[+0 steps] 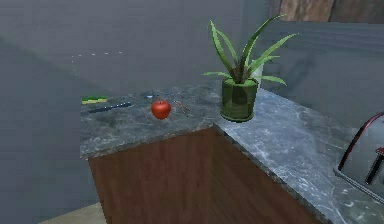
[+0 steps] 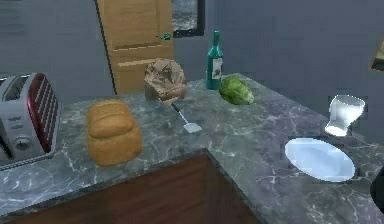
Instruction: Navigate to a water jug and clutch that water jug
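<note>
Grey counter [image 2: 250, 132] with bread loaf [image 2: 112, 131], green bottle [image 2: 214, 62], white plate [image 2: 319, 159] and white jug [image 2: 345, 114]. State of the fingers cannot be told.

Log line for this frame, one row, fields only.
place: at counter | target: white jug near plate | also: toaster, bread, bottle, plant

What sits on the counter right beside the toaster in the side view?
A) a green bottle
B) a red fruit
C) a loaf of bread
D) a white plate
C: the loaf of bread lies just beside the toaster, while the green bottle and white plate sit farther along the counter.
</note>
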